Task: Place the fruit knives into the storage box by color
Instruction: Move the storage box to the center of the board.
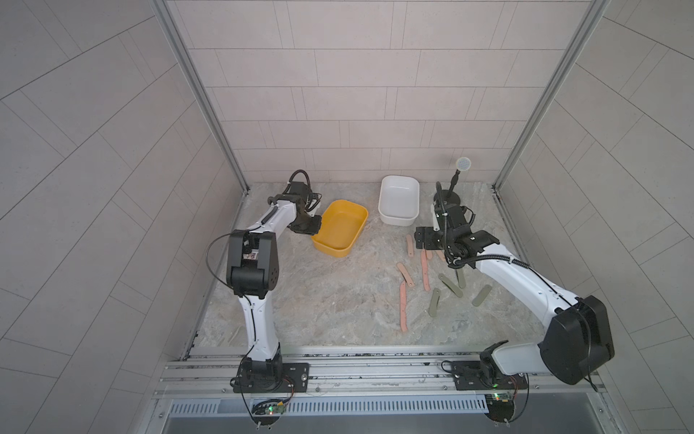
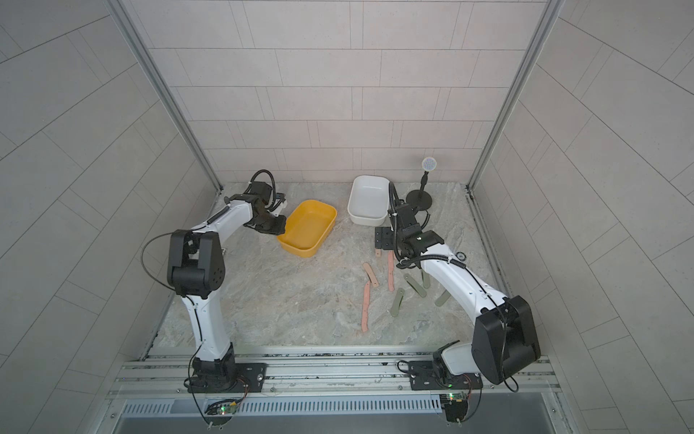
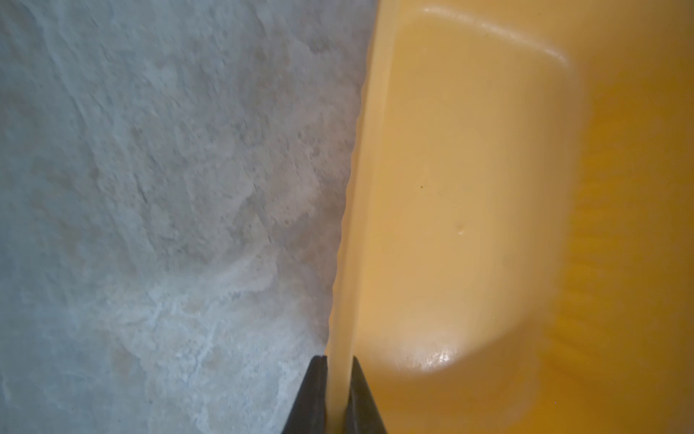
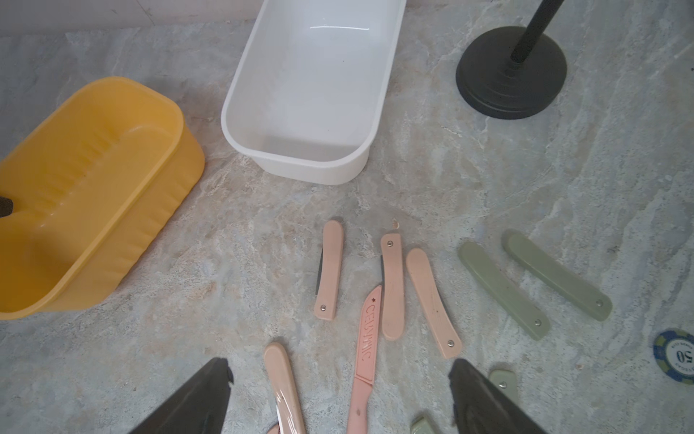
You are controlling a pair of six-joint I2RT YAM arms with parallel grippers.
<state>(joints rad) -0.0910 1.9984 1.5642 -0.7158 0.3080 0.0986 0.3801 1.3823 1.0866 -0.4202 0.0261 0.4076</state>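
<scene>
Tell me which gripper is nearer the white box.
Right. The right gripper hangs open over pink knives near the white box; the left gripper clamps the yellow box, farther off.

"CERAMIC" is embossed along the blade of an opened pink knife. "50" is printed on a blue poker chip, whose smaller lettering cannot be read.

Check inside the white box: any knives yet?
The white box shows only a bare white floor in both top views. The right wrist view cuts off its far end. Pink knives and green knives lie on the table.
</scene>
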